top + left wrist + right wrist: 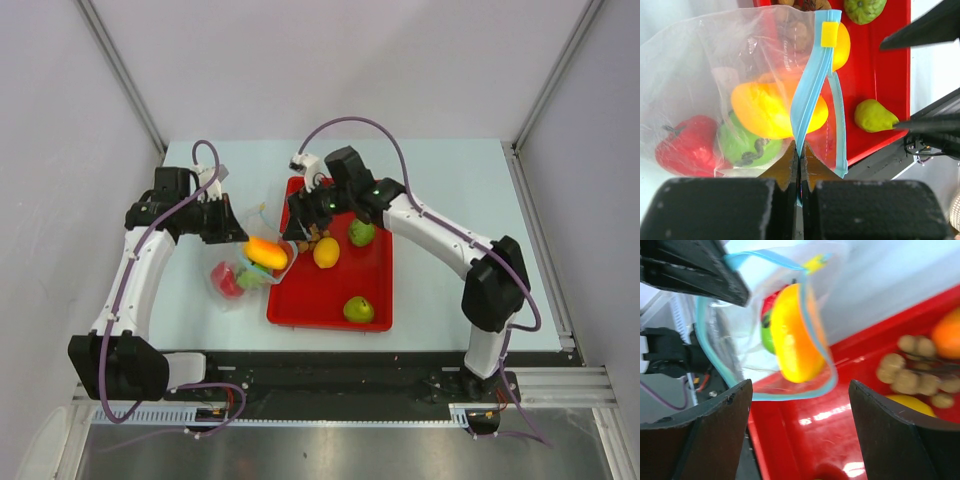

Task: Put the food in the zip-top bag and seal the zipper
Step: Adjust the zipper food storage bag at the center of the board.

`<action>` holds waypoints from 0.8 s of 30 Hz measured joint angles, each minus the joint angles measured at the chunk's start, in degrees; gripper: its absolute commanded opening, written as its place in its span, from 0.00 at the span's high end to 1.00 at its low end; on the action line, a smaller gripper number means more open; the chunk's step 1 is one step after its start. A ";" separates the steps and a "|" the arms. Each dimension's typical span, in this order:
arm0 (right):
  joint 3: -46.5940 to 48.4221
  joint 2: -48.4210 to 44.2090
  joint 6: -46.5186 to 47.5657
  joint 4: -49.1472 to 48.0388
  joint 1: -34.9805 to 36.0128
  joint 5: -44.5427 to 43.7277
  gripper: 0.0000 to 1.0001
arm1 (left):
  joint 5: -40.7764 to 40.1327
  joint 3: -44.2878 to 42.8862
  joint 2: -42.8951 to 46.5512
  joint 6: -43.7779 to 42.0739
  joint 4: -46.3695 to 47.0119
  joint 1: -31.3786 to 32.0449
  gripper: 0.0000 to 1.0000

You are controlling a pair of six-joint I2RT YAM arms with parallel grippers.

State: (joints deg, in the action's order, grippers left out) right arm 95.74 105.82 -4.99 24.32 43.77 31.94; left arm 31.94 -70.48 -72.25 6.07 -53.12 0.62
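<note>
Left jaws are pressing flat together, clamping the zipper [807, 95] strip at one end of the zip-top bag [235, 270] mouth and holding that edge up. The yellow slider tab [829, 34] is sitting at the far end of the strip, and the two blue rims are bowing apart, so the mouth is gaping toward the tray [330, 300].

Right jaws are standing wide apart with nothing between them, just beside the bag mouth over the tray's far-left part.

Progress, judging by the layout:
- A red piece [226, 280] and a green fruit [740, 145] are lying deep in the bag.
- An orange-yellow mango [265, 250] is sitting right in the mouth, ringed by the blue rim; it looks only part-way in.
- Waiting on the tray: lemon [326, 252], nuts [312, 236], two green fruits [361, 232] [358, 309]. The right wrist view is also showing an orange piece beside the nuts; can't tell what it is.
- Sealing not yet started.

Roughly a third of the loading looks done.

Left arm [140, 260] is reaching forward along the left of the tabletop [450, 180], elbow bent, wrist pointing right at the bag. Right arm [440, 235] is stretching from its base diagonally forward-left across the tray, wrist aiming left at the bag mouth.
</note>
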 measured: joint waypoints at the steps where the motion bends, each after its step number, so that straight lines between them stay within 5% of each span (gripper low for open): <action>1: -0.70 -0.61 0.39 -0.22 -0.59 -0.26 0.18 | 0.04 0.00 0.00 0.00 0.00 0.00 0.97; 9: -3.91 2.62 2.58 -1.05 -1.07 -2.10 0.24 | 0.28 0.00 0.00 -0.07 -0.13 0.00 0.97; 12: -4.15 5.18 2.71 -0.96 -0.70 -1.70 0.40 | 0.28 0.00 0.00 -0.07 -0.15 0.00 0.96; 15: -4.33 6.80 3.21 -0.94 -0.42 -0.98 0.76 | 0.26 0.00 0.00 -0.09 -0.20 0.00 0.94; 16: -4.35 7.04 3.13 -0.92 -0.31 -0.66 0.96 | 0.26 0.00 0.00 -0.13 -0.26 0.00 0.90; 17: -4.35 7.15 2.95 -0.94 -0.22 -0.24 1.00 | 0.24 0.00 0.00 -0.17 -0.35 0.00 0.87; 22: -4.37 7.17 0.39 -2.23 -0.22 2.71 1.00 | -1.22 0.00 0.00 -1.64 -2.10 0.00 0.55; 24: -4.61 6.91 -1.42 -3.30 -0.22 4.17 1.00 | -2.56 0.00 0.07 -2.43 -3.17 0.00 0.50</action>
State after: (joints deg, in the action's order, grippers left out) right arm 91.13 112.73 -6.42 21.02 43.55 36.12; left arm 29.39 -70.48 -72.18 3.64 -56.29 0.62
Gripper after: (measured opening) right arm 0.009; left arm 0.401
